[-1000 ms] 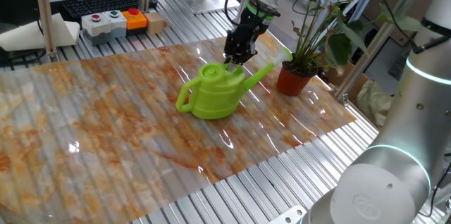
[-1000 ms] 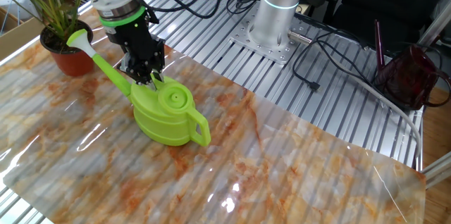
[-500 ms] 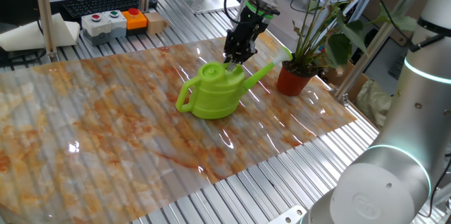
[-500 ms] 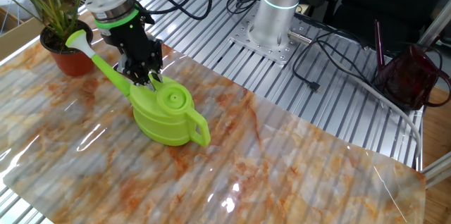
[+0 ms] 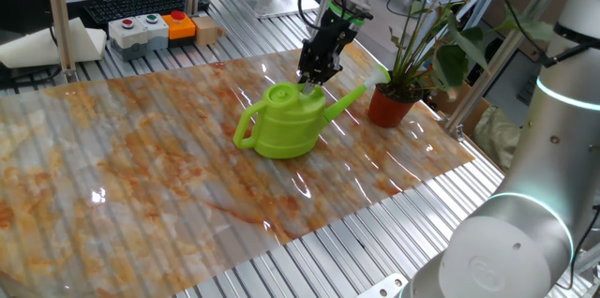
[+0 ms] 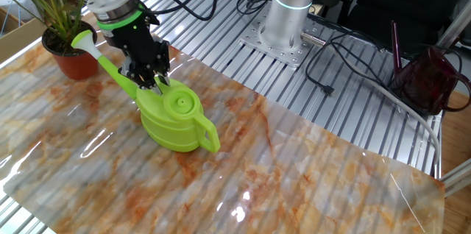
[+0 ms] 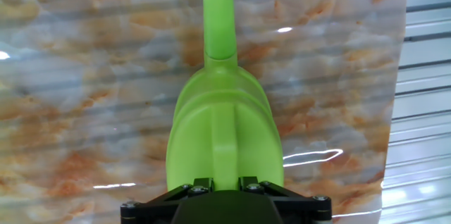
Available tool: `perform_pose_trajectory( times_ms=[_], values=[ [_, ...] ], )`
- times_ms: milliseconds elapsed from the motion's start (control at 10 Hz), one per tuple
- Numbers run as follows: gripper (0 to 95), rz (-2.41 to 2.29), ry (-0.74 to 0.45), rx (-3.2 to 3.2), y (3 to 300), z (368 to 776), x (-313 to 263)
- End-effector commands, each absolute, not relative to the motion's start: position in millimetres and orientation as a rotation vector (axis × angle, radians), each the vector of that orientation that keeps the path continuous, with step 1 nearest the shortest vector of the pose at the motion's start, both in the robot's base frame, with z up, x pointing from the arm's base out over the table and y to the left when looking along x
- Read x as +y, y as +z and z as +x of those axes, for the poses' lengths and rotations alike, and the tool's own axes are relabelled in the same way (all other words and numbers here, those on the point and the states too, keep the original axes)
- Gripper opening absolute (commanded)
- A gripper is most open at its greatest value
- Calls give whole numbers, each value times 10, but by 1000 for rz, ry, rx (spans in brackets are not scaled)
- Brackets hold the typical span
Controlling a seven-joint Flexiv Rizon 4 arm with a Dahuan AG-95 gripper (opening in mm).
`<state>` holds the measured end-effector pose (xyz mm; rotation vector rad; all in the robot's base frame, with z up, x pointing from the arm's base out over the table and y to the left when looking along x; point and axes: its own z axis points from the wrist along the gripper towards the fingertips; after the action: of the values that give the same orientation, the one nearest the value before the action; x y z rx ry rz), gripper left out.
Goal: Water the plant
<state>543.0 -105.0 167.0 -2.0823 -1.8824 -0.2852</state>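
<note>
A glossy marble-patterned sheet [image 5: 141,167] covers a ribbed aluminium table [image 6: 353,109] under bright light.

My gripper [image 6: 153,83] is pinched on the top of the lime-green watering can [image 6: 174,121], which sits on the marbled mat [image 6: 294,175]; its spout [image 6: 103,61] points toward the plant [image 6: 62,39] in its red pot

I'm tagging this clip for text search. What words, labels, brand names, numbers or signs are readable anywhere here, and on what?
None can be read.
Watering can: plain green, no label showing.
Plant and its pot: no marking visible.
Button box behind the marbled sheet: any lettering is too small to read.
Keyboard: keys too small and blurred to read.
</note>
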Motion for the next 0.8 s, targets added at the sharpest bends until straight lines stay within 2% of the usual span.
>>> perform_pose_trajectory(
  times_ms=[100, 800],
  values=[
    [0, -2067, -292, -1869, 1685, 5421, -1049],
    [0, -2049, -299, -1874, 1702, 5419, -1052]
  ],
)
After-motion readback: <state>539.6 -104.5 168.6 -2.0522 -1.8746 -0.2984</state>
